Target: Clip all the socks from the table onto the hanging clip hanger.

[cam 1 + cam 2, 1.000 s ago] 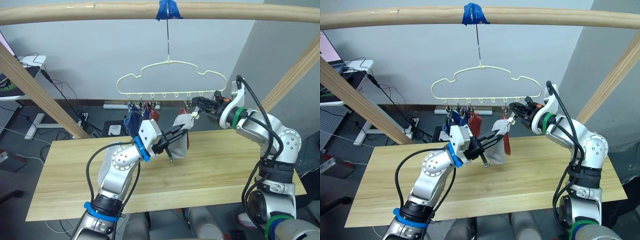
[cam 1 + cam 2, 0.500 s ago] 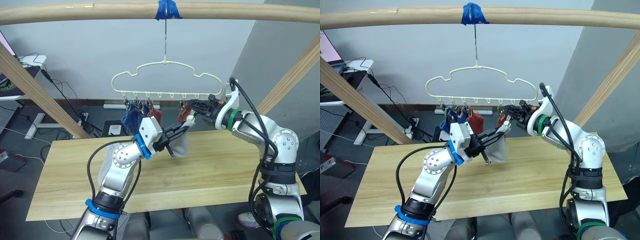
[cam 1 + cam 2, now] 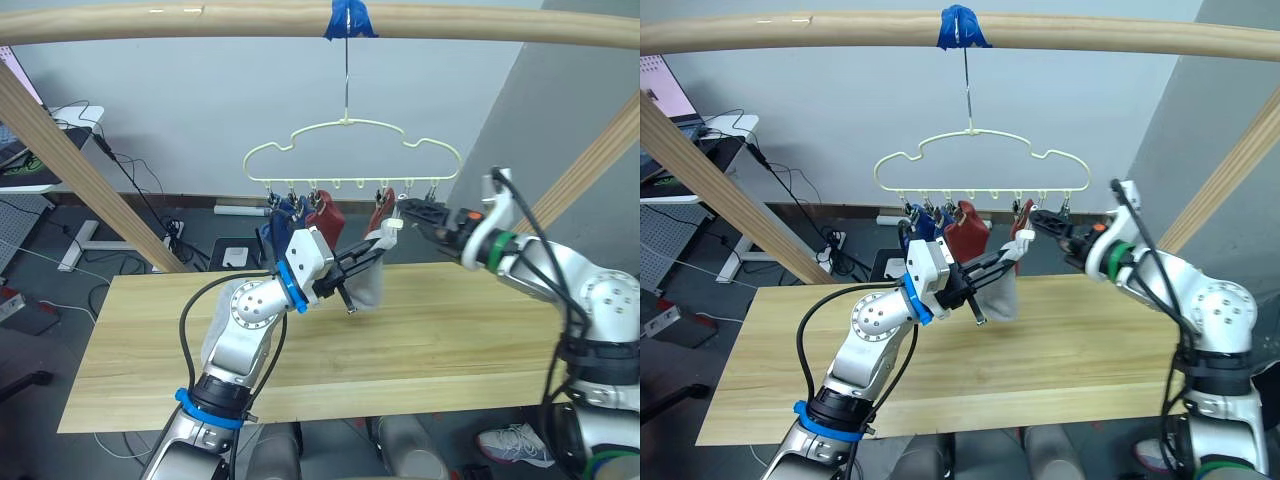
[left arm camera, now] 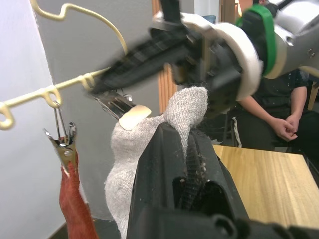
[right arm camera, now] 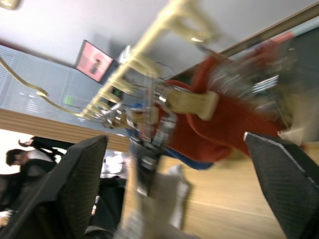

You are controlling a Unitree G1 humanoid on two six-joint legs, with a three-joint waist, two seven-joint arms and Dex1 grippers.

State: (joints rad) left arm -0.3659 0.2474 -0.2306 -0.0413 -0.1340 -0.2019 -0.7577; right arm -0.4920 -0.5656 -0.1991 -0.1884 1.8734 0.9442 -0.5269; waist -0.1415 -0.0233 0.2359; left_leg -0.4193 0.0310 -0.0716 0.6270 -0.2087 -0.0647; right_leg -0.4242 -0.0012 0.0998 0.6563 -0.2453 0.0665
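Grey knit sock (image 3: 370, 280) is clenched in the left tool (image 3: 362, 262) below the clip hanger (image 3: 352, 155), where blue and rust-red socks (image 3: 952, 222) are already clipped; the right tool (image 3: 408, 210), spread wide, is held at 3 o'clock of it, and another grey sock is seen on the worktop (image 3: 470, 330).

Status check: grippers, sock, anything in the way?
Left gripper shut on grey sock, lifted to the hanger. Right gripper open beside a clip. No obstruction seen.

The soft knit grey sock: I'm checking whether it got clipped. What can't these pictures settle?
- Clip on the soft knit grey sock: left wrist view, cuff top sits against the right tool; bite unclear.
- Thin pale yellow wire clip hanger: right wrist view, clips blurred.
- Blue socks: left eye view, overlapped; count unclear.
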